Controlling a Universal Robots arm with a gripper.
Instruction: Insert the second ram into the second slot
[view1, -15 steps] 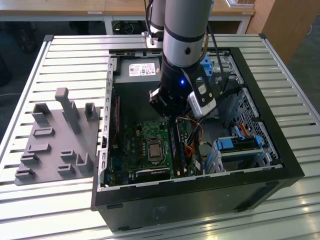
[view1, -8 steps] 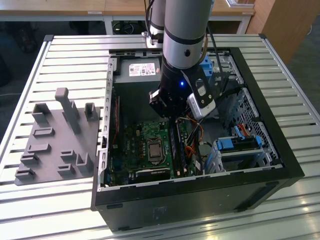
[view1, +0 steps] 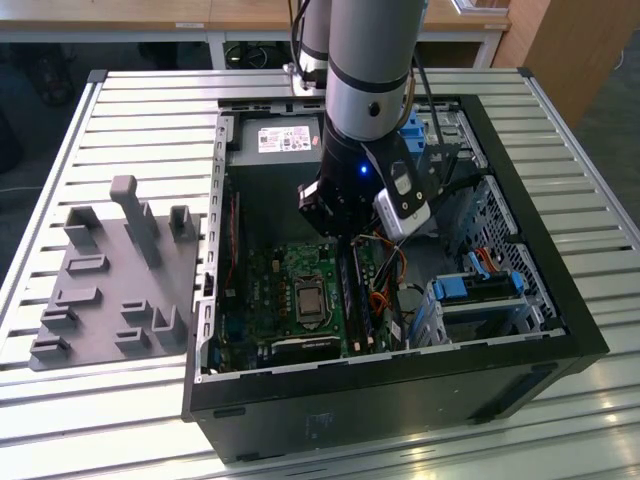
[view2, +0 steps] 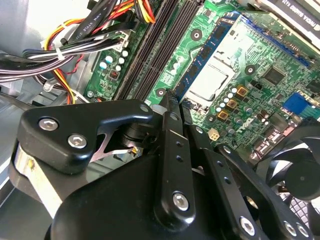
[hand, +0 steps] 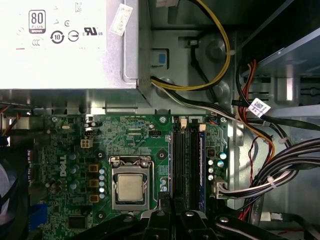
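Observation:
My gripper hangs inside the open computer case, low over the green motherboard. It sits above the end of the row of memory slots beside the processor socket. In the first wrist view the gripper is over the near end of the black slots. A thin dark blue stick stands on edge in the slot farthest from the socket. I cannot tell whether this is the second ram, or whether the gripper holds anything.
Bundled cables run close beside the slots. The power supply fills the case's far end. Drive bays with bright blue clips sit on the exterior view's right. A grey holder plate lies outside the case on the exterior view's left.

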